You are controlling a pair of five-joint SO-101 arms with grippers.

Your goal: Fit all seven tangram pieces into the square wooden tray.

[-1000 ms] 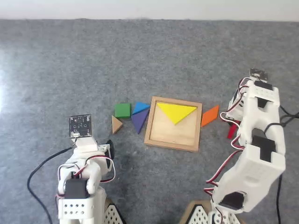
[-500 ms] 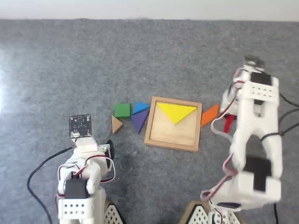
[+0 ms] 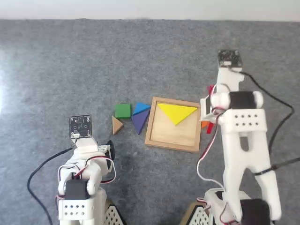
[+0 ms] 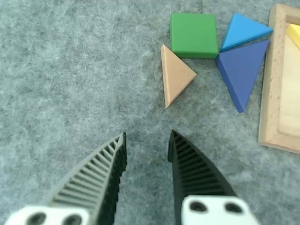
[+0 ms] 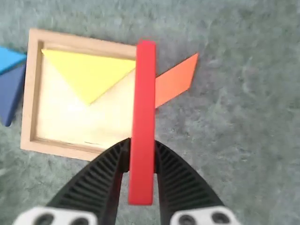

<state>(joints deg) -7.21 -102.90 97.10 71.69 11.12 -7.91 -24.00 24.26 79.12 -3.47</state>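
I've got the right gripper (image 5: pixel 140 149) clamped on the red piece (image 5: pixel 144 84), edge-on at the tray's (image 5: pixel 32 93) right rim, beside the orange piece (image 5: pixel 177 78). Left gripper (image 4: pixel 146 140) is parted, short of the tan triangle (image 4: pixel 176 79).

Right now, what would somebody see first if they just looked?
The right gripper clamps a red piece standing on its edge, above the rim of the wooden tray near the orange piece. Inside the tray lies one big yellow triangle.

The grey, felt-like counter (image 3: pixel 70 61) stretches from left to right. A pale white strip (image 3: pixel 140 9) runs along its far edge.
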